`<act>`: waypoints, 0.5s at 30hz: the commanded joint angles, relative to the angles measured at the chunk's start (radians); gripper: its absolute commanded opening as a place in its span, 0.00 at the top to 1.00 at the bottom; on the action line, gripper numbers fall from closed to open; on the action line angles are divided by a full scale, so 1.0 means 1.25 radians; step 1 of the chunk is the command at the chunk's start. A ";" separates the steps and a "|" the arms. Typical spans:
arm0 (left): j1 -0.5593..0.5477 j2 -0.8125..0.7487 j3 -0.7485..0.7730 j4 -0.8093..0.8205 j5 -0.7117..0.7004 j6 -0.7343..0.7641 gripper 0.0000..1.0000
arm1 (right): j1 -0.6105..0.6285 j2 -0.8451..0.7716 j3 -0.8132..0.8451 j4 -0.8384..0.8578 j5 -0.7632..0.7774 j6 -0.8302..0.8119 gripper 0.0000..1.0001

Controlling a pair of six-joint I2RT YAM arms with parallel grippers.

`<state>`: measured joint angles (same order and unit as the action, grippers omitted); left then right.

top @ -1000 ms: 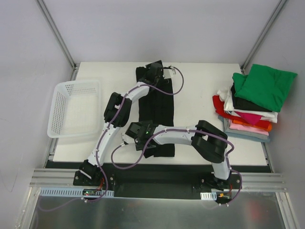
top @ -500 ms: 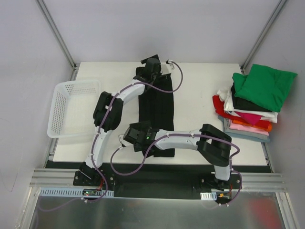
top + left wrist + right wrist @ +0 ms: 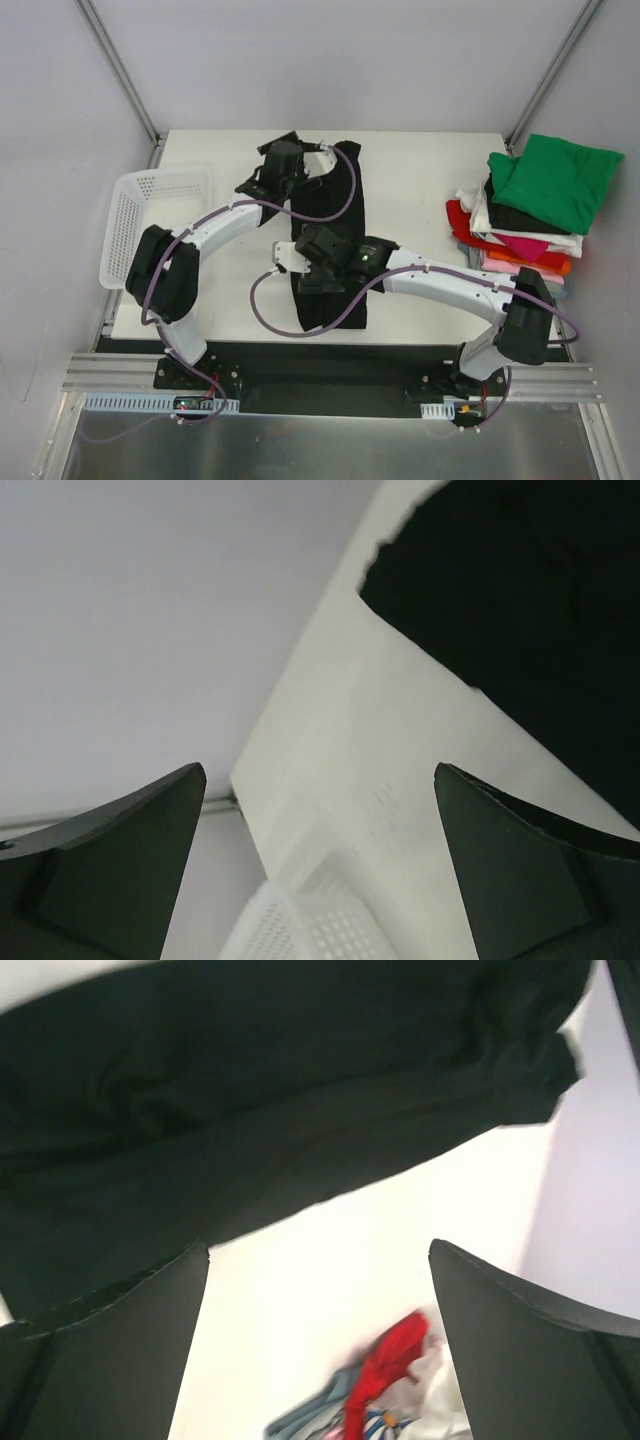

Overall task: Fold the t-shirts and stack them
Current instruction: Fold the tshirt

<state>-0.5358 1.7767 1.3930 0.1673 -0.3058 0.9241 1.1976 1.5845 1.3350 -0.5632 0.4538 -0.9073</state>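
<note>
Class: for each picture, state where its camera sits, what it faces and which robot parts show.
Top external: above and behind, looking down on the table; left arm and right arm show.
Left wrist: on the left hand, facing a corner of the black t-shirt and the basket; its fingers show.
Right wrist: on the right hand, facing the black t-shirt and shirt stack; its fingers show.
Shared: both wrist views see the black t-shirt.

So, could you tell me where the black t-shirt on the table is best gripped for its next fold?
Probably the two corners of its near short edge, approached from above. The black t-shirt lies flat as a long narrow strip running near to far, so that end can lift and fold over the rest.
</note>
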 commanded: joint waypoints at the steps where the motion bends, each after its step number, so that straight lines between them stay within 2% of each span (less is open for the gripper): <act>1: 0.000 -0.119 -0.195 -0.037 -0.030 -0.053 0.01 | -0.040 -0.094 -0.023 -0.174 -0.187 0.067 0.04; 5: 0.004 -0.211 -0.299 -0.043 -0.034 -0.078 0.01 | -0.040 -0.119 -0.081 -0.248 -0.192 0.083 0.04; 10: 0.009 -0.253 -0.386 -0.045 -0.060 -0.088 0.01 | -0.050 -0.184 -0.192 -0.194 -0.189 0.079 0.04; 15: 0.030 -0.275 -0.433 -0.045 -0.055 -0.107 0.01 | -0.067 -0.227 -0.209 -0.176 -0.208 0.072 0.04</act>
<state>-0.5266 1.4723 0.8982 0.0963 -0.3569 0.8352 1.1267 1.3796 1.0729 -0.7986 0.2325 -0.8265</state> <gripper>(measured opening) 0.993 0.965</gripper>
